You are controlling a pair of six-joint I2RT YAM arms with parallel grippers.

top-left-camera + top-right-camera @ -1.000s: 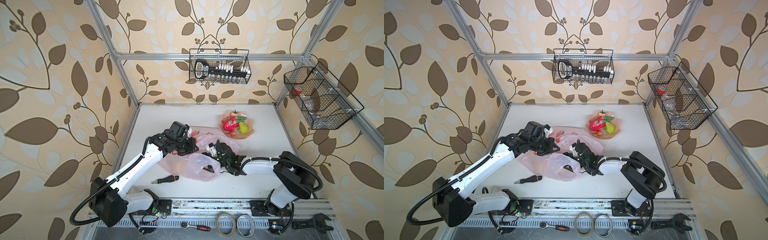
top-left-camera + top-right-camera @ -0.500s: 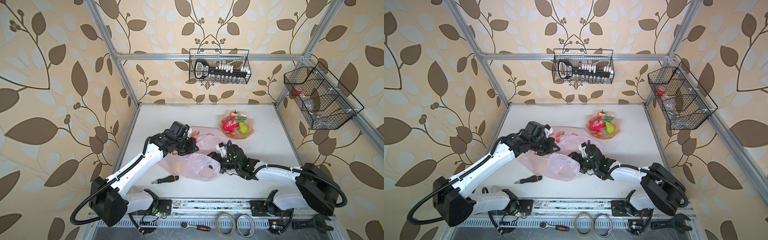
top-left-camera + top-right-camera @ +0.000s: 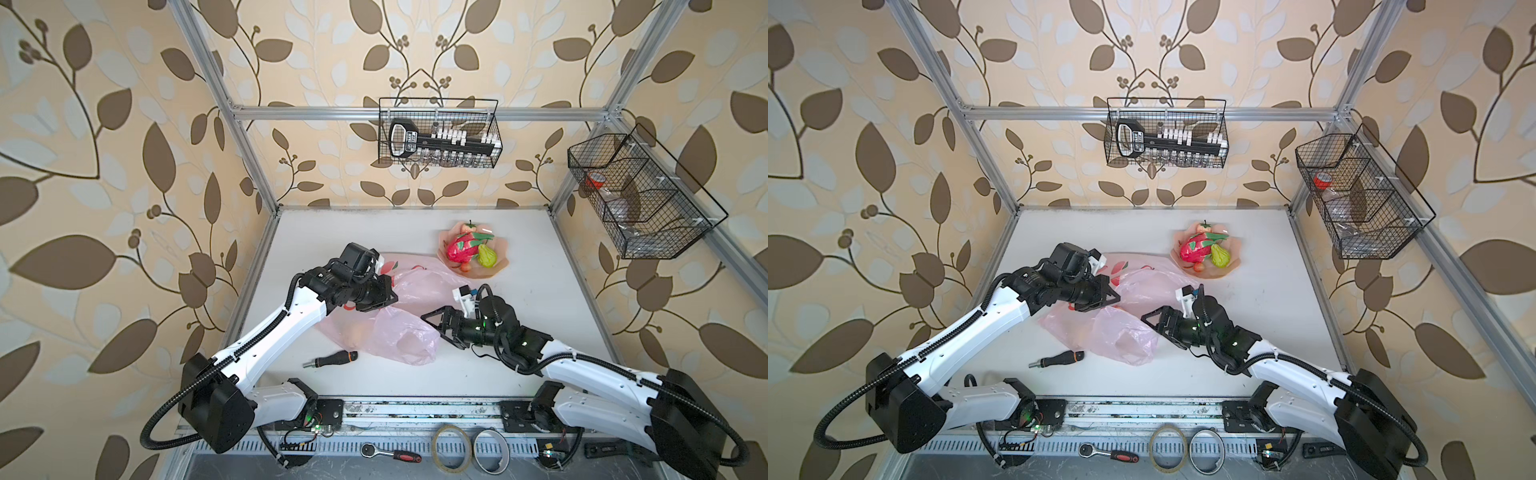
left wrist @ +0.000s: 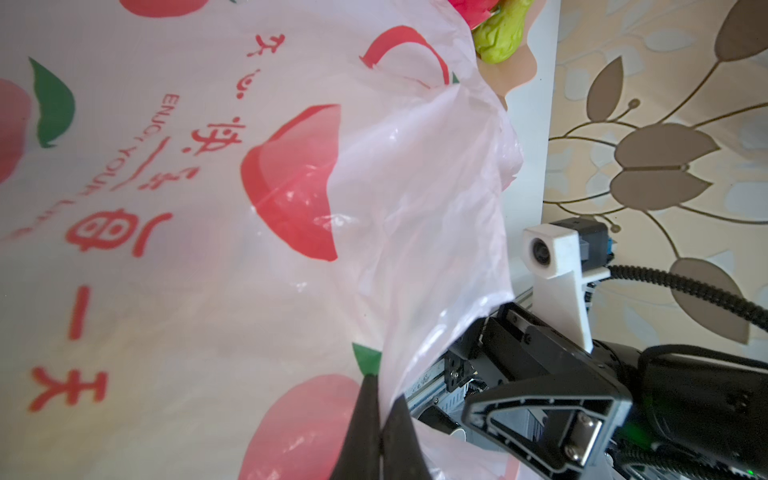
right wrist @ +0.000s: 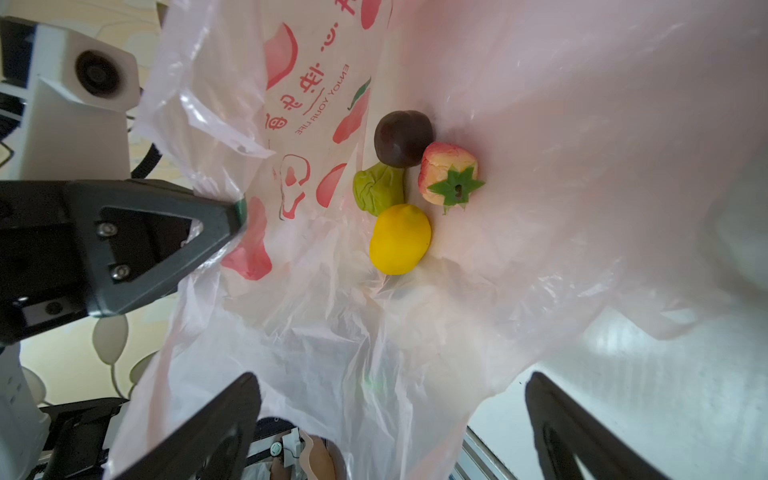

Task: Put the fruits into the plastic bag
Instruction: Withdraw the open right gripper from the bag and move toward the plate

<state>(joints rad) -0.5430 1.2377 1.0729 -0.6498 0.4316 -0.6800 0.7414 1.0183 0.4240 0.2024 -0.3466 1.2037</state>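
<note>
Crumpled translucent pink plastic bag (image 3: 409, 338), mid-frame in a top view, holds plum (image 5: 403, 137), lemon (image 5: 400, 239), pear (image 5: 378, 193), persimmon (image 5: 446, 176); left jaws pinch its edge, right jaws spread.

One plastic bag (image 5: 582, 166) (four fruits (image 5: 400, 239) inside)

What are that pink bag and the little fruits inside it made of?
The plastic bag looks like thin glossy plastic film: translucent, crinkled, with bright glints. The lemon and plum look smooth and moulded, perhaps foam or soft rubber; the wrinkled green fruit hints at something squishy, though I can't be sure.
</note>
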